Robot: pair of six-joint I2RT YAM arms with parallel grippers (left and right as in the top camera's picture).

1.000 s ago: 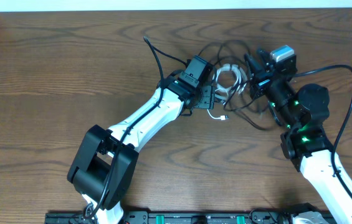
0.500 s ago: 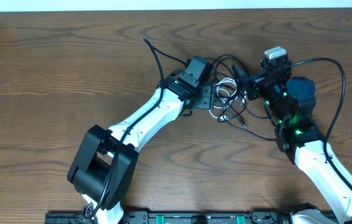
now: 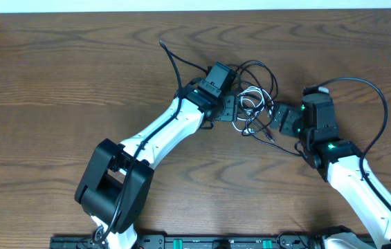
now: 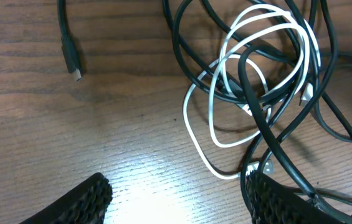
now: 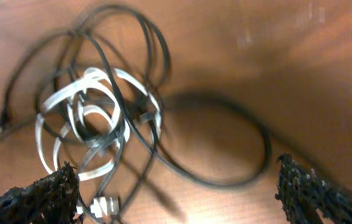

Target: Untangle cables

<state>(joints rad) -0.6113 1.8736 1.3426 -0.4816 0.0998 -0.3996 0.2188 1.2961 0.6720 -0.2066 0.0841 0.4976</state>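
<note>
The black cord [image 4: 269, 134] and white cord [image 4: 211, 109] lie looped together in one tangle on the wooden table [image 3: 57, 69], between your two grippers. Your left gripper [image 4: 176, 199] stands open just beside the tangle, gripping nothing. Your right gripper [image 5: 176, 186] is spread wide on the opposite side, also empty.

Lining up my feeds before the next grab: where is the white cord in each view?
Overhead: white cord lies just right of centre, slightly above the middle.
Left wrist: white cord fills the upper right as open loops.
Right wrist: white cord sits left of centre, blurred.
Shared landmark: the black cord threaded through its loops in all three views.
</note>
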